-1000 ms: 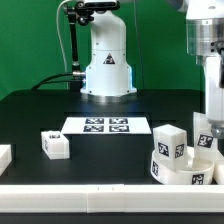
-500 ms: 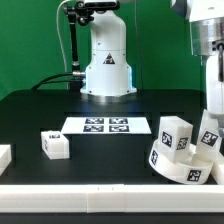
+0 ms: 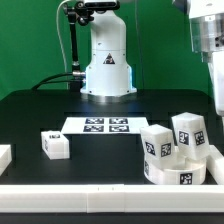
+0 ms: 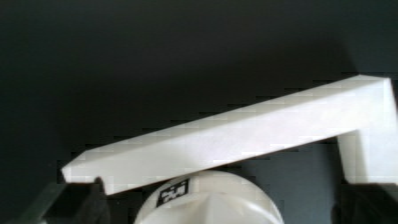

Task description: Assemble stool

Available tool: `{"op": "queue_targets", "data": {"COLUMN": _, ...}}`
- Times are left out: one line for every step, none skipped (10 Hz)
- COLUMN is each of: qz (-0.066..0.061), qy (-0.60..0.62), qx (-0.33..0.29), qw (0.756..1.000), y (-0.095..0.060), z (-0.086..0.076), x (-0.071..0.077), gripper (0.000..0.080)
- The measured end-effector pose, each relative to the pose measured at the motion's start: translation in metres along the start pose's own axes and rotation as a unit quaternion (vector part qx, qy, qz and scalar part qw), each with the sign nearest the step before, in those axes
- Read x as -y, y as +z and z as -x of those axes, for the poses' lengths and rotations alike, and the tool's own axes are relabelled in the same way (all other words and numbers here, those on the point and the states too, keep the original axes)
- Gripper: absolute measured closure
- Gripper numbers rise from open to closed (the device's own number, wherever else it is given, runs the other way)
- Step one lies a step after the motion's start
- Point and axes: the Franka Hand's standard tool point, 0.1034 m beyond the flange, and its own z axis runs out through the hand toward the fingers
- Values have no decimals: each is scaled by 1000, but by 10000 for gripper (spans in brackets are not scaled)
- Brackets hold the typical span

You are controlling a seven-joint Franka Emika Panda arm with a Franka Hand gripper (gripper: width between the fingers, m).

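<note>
The stool's round white seat [image 3: 172, 170] lies at the exterior view's right, near the front, flat on the table. Tagged white legs [image 3: 158, 143] [image 3: 190, 130] stand up from it. A plain white part [image 3: 214, 160] shows at the frame edge. A loose tagged leg [image 3: 55, 144] lies at the left. My arm [image 3: 216, 70] comes down at the right edge and its fingers are cut off there. In the wrist view my gripper [image 4: 222, 208] has its jaws wide apart. A rounded white tagged stool part [image 4: 199, 195] sits between them with a gap on each side.
The marker board [image 3: 105, 125] lies mid-table before the robot base [image 3: 107, 70]. A plain white bar [image 3: 90, 190] runs along the front edge, and its corner shows in the wrist view [image 4: 231, 130]. A white block [image 3: 3, 156] sits at the left edge.
The seat with its legs has settled flat. My arm has drawn slightly toward the right edge.
</note>
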Motion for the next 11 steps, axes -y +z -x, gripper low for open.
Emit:
{"op": "queue_targets", "data": {"qz": -2, "qy": -8, "qx": 2, "qw": 1000, "y": -4, "z": 2, "x": 1, "gripper": 153}}
{"op": "queue_targets", "data": {"qz": -2, "qy": -53, "qx": 5, "qw": 999, "y": -9, "z": 3, "x": 2, "gripper": 153}}
{"op": "queue_targets", "data": {"qz": -3, "qy": -97, "qx": 4, "qw": 995, "y": -8, "z": 2, "x": 3, "gripper": 151}}
{"op": "queue_targets", "data": {"qz": -2, "qy": -139, "qx": 3, "qw": 990, "y": -7, "z": 2, "x": 2, "gripper": 151}}
{"op": "queue_targets", "data": {"qz": -2, "qy": -171, "qx": 3, "qw": 985, "y": -7, "z": 2, "x": 2, "gripper": 151}}
{"op": "queue_targets", "data": {"qz": 8, "qy": -232, "qx": -3, "qw": 973, "y": -6, "z": 0, "x": 0, "gripper": 151}}
{"op": "queue_targets", "data": {"qz": 35, "qy": -322, "qx": -18, "qw": 946, "y": -5, "z": -2, "x": -1, "gripper": 151}}
{"op": "queue_targets", "data": {"qz": 50, "qy": -393, "qx": -26, "qw": 918, "y": -7, "z": 0, "x": 1, "gripper": 151}}
{"op": "queue_targets", "data": {"qz": 66, "qy": -462, "qx": -24, "qw": 884, "y": -11, "z": 2, "x": 4, "gripper": 151}}
{"op": "queue_targets", "data": {"qz": 85, "qy": -523, "qx": -20, "qw": 848, "y": -15, "z": 5, "x": 8, "gripper": 151}}
{"op": "queue_targets", "data": {"qz": 100, "qy": -564, "qx": -18, "qw": 819, "y": -16, "z": 8, "x": 13, "gripper": 151}}
